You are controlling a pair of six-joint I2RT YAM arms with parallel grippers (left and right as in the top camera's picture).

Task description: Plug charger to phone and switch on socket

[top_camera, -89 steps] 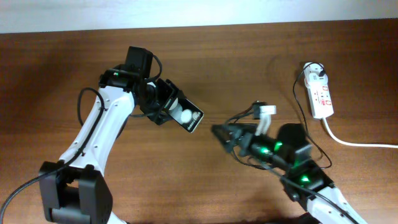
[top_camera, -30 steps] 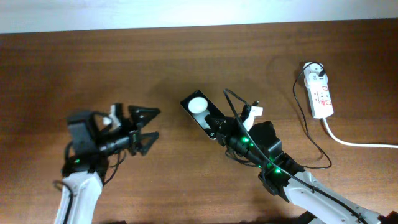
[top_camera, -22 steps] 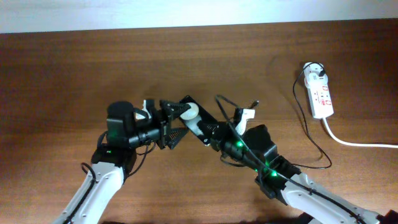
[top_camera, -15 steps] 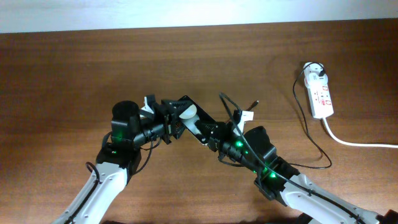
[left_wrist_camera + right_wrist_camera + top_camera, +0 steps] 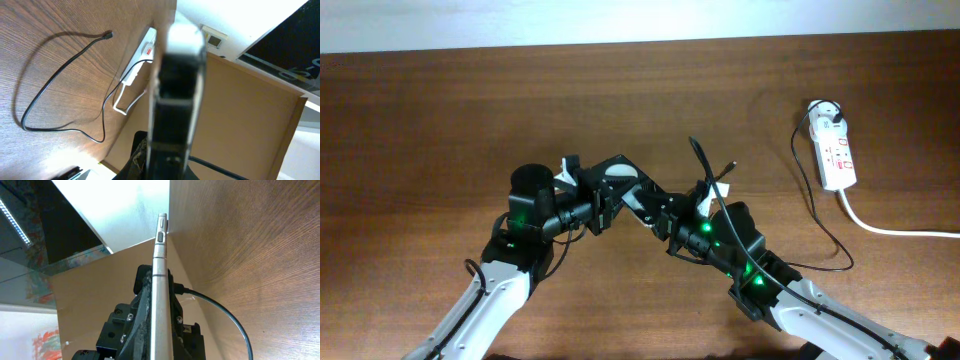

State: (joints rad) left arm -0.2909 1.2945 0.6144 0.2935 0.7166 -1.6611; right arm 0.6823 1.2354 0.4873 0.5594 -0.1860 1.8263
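Observation:
The phone (image 5: 623, 182), a black slab with a white round spot, hangs above mid-table between both arms. My left gripper (image 5: 606, 197) is shut on its left end; in the left wrist view the phone (image 5: 175, 75) stands edge-on and blurred between the fingers. My right gripper (image 5: 665, 213) is shut on the other end, with the phone's silver edge (image 5: 160, 280) upright in the jaws. The charger (image 5: 817, 215), a thin black cable, runs from its white plug head (image 5: 828, 115) in the socket (image 5: 838, 155) and loops under my right arm to the tip (image 5: 731, 165).
The socket's thick white cord (image 5: 890, 228) runs off the right edge. In the left wrist view the socket (image 5: 144, 50) and the charger's loop (image 5: 45, 85) lie on the wood. A pale wall borders the table's far edge.
My left arm swung in from the left and closed its open jaws on the phone's free end. My right gripper kept its hold; the phone and cable loop shifted slightly.

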